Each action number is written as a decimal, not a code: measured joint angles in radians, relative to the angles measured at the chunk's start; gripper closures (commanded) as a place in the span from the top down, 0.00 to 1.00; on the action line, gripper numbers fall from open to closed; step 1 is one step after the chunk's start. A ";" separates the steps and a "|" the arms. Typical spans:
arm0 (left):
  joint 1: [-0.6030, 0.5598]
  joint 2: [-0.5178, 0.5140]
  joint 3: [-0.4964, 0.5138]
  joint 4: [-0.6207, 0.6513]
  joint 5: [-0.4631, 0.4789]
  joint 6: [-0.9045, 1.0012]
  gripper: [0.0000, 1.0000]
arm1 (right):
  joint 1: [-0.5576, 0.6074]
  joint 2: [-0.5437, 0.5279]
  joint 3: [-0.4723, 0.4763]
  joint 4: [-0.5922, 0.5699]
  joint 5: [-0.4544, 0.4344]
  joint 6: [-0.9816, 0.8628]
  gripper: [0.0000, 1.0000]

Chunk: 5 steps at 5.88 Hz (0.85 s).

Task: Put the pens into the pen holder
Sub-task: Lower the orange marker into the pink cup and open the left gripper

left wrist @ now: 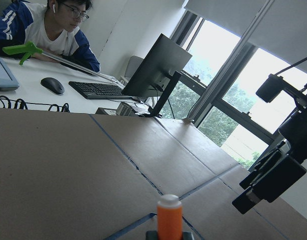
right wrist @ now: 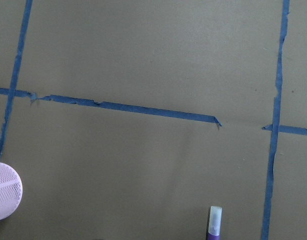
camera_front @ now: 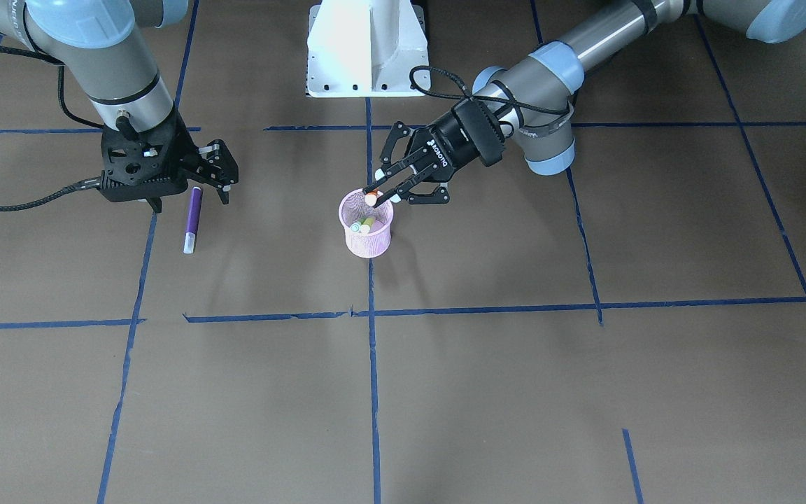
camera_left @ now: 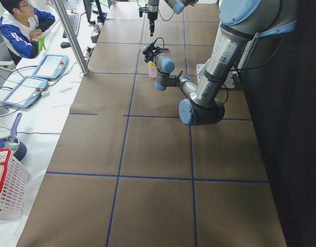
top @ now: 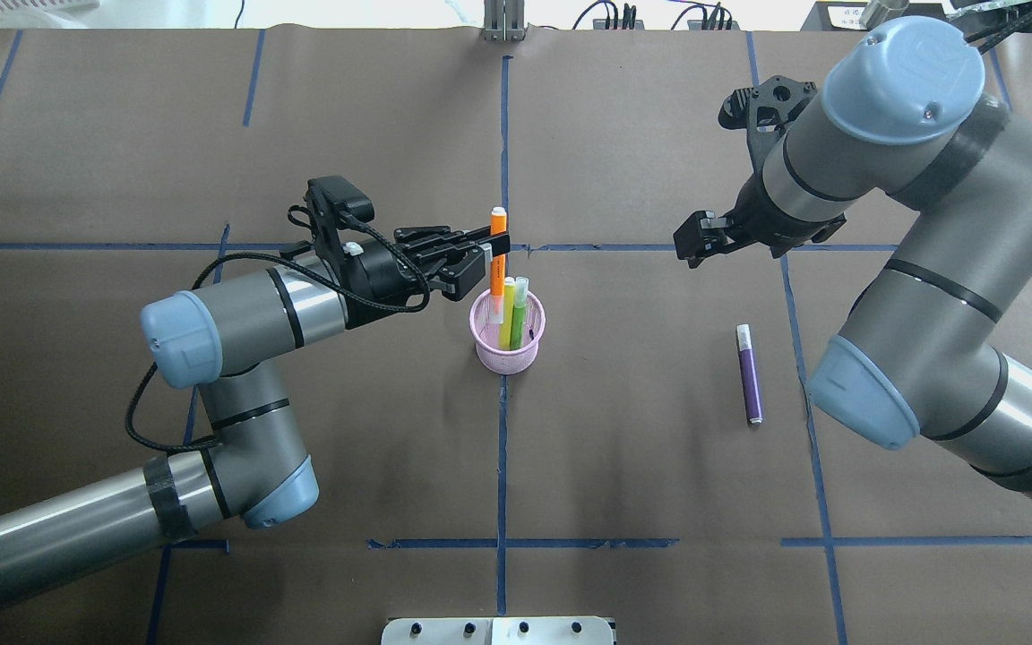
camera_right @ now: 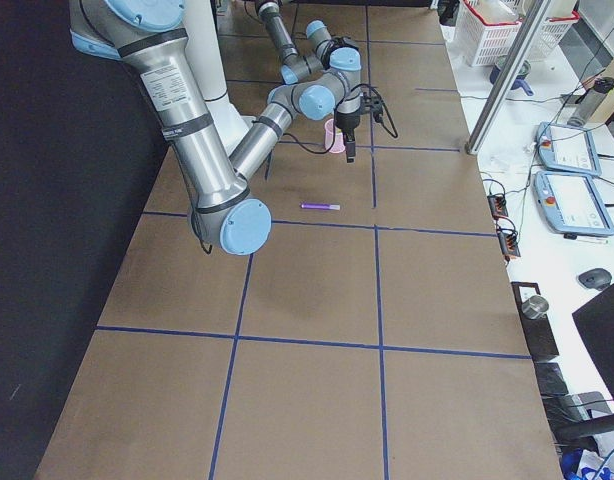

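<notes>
Pink mesh pen holder (top: 507,354); orange pen (top: 498,260), green pen (top: 519,313), pale-capped purple pen (top: 749,376); brown table (top: 122,134) gridded with blue tape (top: 503,448).

White brand name ROBOTIQ on the black body of the left claw (camera_front: 384,187), no other lettering legible

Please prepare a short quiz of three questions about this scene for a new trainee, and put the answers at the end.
1. True or false: the purple pen already stands inside the pen holder.
2. Which one holds the orange pen? A) the left gripper B) the right gripper C) neither
3. How many pens lie flat on the table, outside the pen holder?

Key
1. False. It lies flat on the table, apart from the pen holder.
2. A. Its fingers are shut on the pen; the right gripper is open and holds nothing.
3. One, the purple pen.
</notes>
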 measured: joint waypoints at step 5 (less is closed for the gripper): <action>0.006 -0.037 0.097 -0.008 0.020 0.006 0.01 | -0.001 -0.002 -0.004 0.001 -0.001 0.002 1.00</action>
